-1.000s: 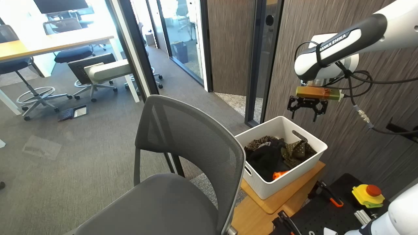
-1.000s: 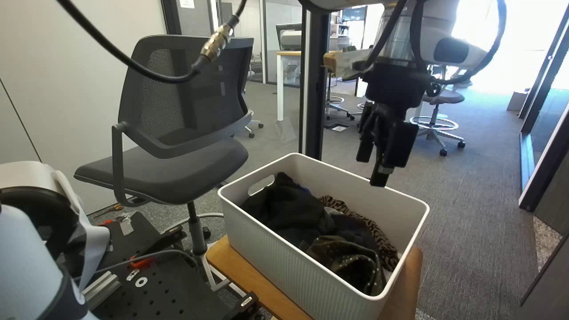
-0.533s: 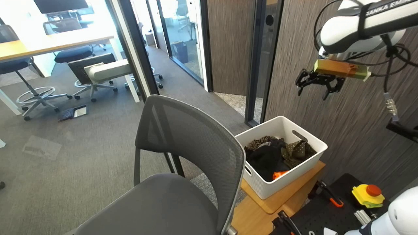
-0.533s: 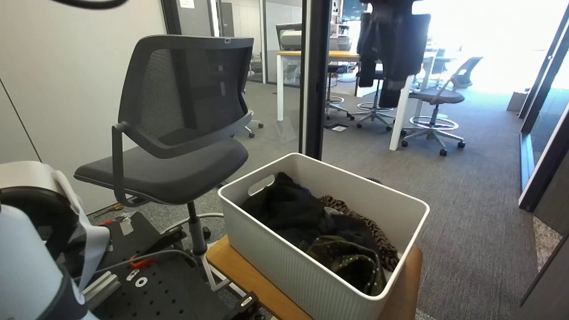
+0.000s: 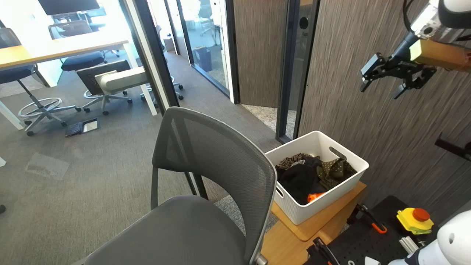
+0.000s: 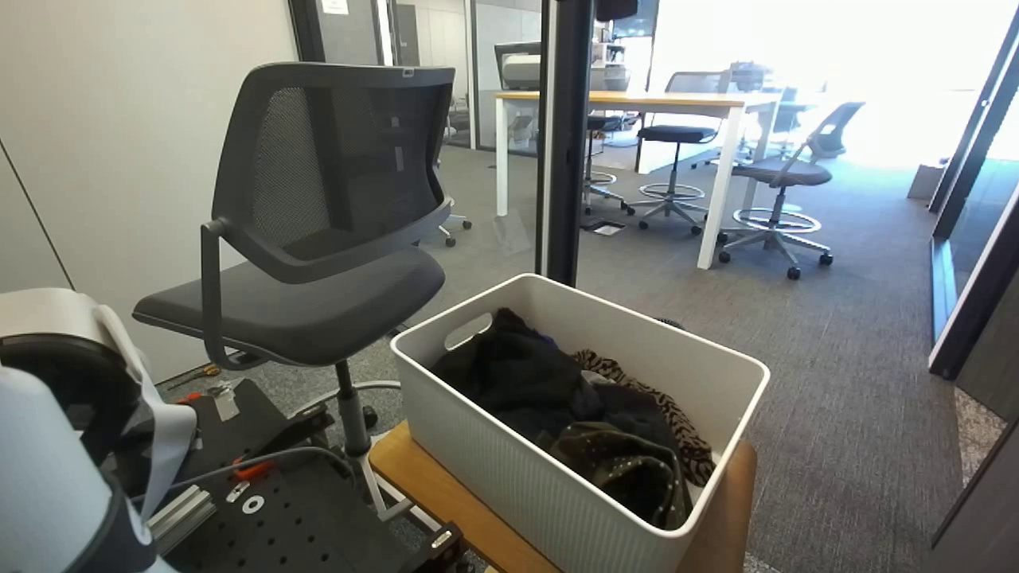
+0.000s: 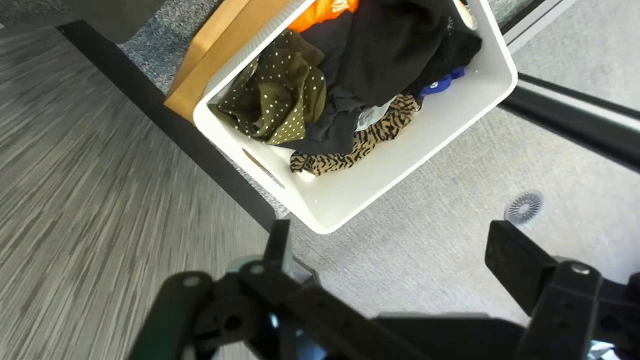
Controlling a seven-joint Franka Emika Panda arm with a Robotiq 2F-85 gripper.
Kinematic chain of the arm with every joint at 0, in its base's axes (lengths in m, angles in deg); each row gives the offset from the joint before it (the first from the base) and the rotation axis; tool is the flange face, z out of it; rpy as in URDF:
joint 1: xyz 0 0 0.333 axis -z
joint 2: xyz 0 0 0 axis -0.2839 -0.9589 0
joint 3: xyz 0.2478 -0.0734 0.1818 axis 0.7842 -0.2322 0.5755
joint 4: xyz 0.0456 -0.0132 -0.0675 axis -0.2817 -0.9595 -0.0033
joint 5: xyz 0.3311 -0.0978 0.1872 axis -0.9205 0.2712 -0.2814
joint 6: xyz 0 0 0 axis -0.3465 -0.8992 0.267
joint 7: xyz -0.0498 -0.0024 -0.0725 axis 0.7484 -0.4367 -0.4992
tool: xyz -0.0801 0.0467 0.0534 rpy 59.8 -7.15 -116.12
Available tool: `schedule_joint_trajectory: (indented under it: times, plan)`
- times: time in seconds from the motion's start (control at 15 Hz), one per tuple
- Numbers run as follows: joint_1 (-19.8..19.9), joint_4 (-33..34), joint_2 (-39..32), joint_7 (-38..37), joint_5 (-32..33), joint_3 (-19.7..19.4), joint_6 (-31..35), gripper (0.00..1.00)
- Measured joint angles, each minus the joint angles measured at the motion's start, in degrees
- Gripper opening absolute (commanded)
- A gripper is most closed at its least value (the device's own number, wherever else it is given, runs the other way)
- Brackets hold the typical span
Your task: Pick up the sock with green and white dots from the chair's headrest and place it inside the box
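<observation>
The sock, dark olive with light dots, lies crumpled in the box in both exterior views (image 5: 335, 172) (image 6: 625, 469) and in the wrist view (image 7: 280, 95). The white box (image 5: 327, 200) also shows whole in an exterior view (image 6: 509, 485) and cut off in the wrist view (image 7: 420, 142). The chair's headrest (image 5: 217, 119) has nothing on it; it also shows in an exterior view (image 6: 350, 70). My gripper (image 5: 381, 92) is high above the box, apart from it, tilted, with its fingers spread and nothing between them; the wrist view shows the fingers (image 7: 390, 227) too.
Black clothes (image 6: 525, 382), a tiger-striped cloth (image 7: 345, 155) and an orange item (image 5: 314, 197) share the box. The box stands on a wooden stand (image 5: 307, 230). A wood-grained wall (image 5: 386, 121) is beside the gripper. A red-and-yellow stop button (image 5: 419, 217) sits near the robot base.
My gripper has risen and moved away from above the box, tilting as it went. It has almost left the top of an exterior view. The sock, box and chair have not moved.
</observation>
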State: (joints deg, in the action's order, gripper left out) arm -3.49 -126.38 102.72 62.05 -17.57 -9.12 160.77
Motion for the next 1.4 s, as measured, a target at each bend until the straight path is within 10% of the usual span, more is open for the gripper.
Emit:
schedule_joint_trajectory:
  times: [0.67,1.4]
  plan:
    - [-6.6,-9.6,11.0,17.8,-4.5,0.3,-10.2,1.0]
    - [-1.3,-11.1,18.3,7.8,-2.0,6.4,-15.2,1.0]
